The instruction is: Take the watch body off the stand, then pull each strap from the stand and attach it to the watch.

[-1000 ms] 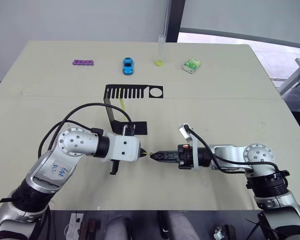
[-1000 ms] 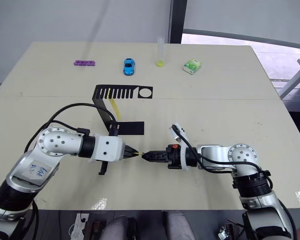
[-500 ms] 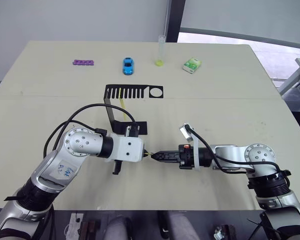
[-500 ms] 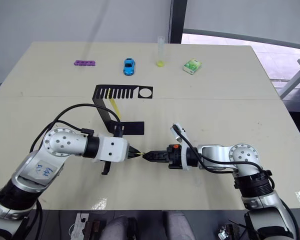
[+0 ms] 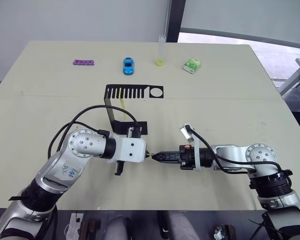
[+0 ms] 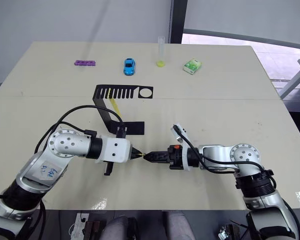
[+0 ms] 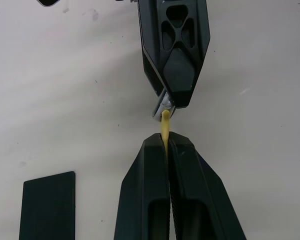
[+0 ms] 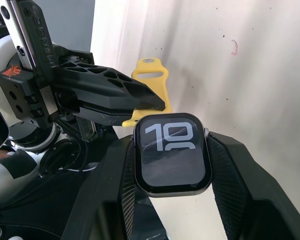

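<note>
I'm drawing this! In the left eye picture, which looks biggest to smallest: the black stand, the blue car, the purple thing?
1. The stand, clearly largest.
2. The purple thing and the blue car look about alike, so no ranking between them.

Watch body (image 8: pixel 172 153) meets yellow strap (image 8: pixel 146 85); second strap (image 5: pixel 122 101) on stand (image 5: pixel 111 114).
</note>
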You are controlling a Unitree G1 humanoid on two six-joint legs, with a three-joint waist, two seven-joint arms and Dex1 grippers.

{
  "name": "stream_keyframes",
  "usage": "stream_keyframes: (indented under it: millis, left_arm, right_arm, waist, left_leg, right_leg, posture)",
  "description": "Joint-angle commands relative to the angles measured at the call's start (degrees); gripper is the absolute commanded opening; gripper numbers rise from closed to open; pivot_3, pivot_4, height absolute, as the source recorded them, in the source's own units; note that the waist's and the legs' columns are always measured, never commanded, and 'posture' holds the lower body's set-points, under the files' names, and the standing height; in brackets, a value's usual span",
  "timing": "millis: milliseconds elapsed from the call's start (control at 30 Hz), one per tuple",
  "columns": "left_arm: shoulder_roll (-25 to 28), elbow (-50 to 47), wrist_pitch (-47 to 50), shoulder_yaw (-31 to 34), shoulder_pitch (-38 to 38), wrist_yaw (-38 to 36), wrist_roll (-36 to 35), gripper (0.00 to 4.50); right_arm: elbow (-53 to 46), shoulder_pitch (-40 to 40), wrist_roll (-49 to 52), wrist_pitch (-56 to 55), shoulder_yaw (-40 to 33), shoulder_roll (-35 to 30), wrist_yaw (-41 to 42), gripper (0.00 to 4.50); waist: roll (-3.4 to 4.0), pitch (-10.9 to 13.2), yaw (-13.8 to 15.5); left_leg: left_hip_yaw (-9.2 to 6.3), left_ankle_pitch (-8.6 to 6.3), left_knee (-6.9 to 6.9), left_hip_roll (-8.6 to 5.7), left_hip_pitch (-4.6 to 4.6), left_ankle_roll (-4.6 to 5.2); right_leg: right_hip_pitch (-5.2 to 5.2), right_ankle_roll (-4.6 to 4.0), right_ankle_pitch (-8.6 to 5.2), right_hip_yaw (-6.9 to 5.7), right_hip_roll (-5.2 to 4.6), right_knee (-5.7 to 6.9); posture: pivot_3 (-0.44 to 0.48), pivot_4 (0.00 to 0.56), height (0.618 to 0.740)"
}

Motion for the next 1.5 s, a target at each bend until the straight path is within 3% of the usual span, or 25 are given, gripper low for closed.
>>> stream_keyframes:
  millis: [33,1500]
  left_arm:
    - [-2.0,-1.7,-1.0,-0.7,-1.7,1.8,0.0,0.0]
    - [-2.7,0.4,-2.5,0.0,-1.2,2.0,1.3,0.0]
  right_arm:
    - [-3.4,-1.3,4.3,0.9,2.2,1.5,1.9,1.6]
    - [-3.7,-1.2,3.7,0.9,2.4,1.5,2.2,1.6]
  waist:
    - [0.0,0.0,0.0]
    - [0.0,0.0,0.0]
  left_leg:
    - [0.0,0.0,0.0,0.0,0.0,0.0]
    - [-0.01,0.0,0.01,0.0,0.0,0.0]
  right_leg:
    - [0.0,0.0,0.0,0.0,0.0,0.0]
    - [0.0,0.0,0.0,0.0,0.0,0.02]
  posture:
    - [0.0,0.15,0.74]
    - [0.0,0.15,0.74]
